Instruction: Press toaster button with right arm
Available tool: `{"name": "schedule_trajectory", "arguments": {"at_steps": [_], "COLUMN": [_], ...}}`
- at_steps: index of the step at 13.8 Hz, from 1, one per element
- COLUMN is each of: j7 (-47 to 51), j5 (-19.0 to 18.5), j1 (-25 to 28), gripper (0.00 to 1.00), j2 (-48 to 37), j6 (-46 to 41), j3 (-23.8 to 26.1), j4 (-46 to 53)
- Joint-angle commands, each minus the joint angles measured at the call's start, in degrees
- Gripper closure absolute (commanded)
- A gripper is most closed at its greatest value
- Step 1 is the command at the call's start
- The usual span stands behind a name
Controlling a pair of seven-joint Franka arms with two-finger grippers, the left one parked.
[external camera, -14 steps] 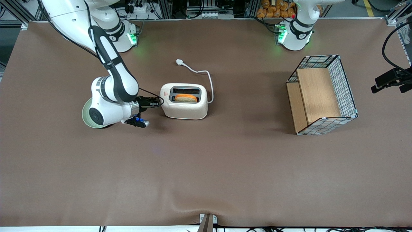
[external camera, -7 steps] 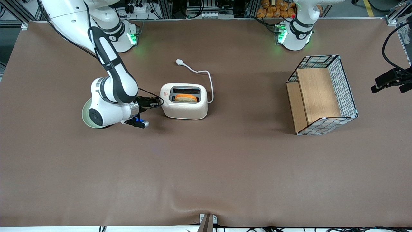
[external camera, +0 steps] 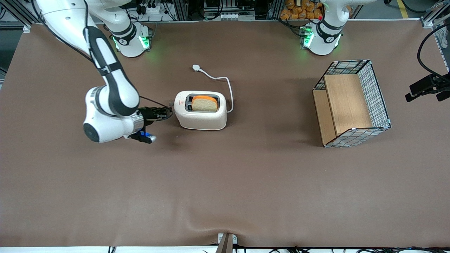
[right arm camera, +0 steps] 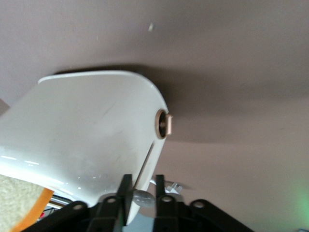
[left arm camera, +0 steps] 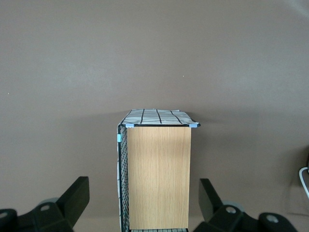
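The cream-white toaster (external camera: 202, 117) stands mid-table with a slice of toast (external camera: 204, 104) raised out of one slot. Its small grey button (external camera: 171, 104) sticks out of the narrow end by the red mark. My right arm's gripper (external camera: 167, 112) slants down just off that end, a little nearer the front camera than the button and not touching the toaster. In the right wrist view the toaster's end (right arm camera: 96, 130) carries a round knob (right arm camera: 164, 124). The grey button (right arm camera: 143, 198) shows past my gripper (right arm camera: 143, 187), whose fingers stand close together and hold nothing.
The toaster's white cord and plug (external camera: 211, 74) trail toward the arm bases. A wire basket with wooden panels (external camera: 351, 105) stands toward the parked arm's end of the table, and it also shows in the left wrist view (left arm camera: 157, 174).
The toast has popped up from low in the slot. My right arm and gripper have risen a little, still just off the toaster's end.
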Motion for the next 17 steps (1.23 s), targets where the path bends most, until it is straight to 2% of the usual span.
{"name": "schedule_trajectory", "arguments": {"at_steps": [1,8,12,15,17], "j7": [0.18,-2.63,-4.55,-7.9,-8.61], "j5": [-3.32,-13.07,-21.24,-23.0,-28.0], "j1": [-3.24,-8.34,-10.01,-13.62,-13.89], "gripper": [0.0,0.0,0.0,0.0,0.0], "j2": [-0.59,-4.09,-11.81,-16.83,-20.26], "j6": [-3.9,-4.64,-2.7,-1.99,-1.64], "j3": [0.39,0.39,0.39,0.39,0.39], "j4": [3.05,6.49,6.14,5.09,5.09]}}
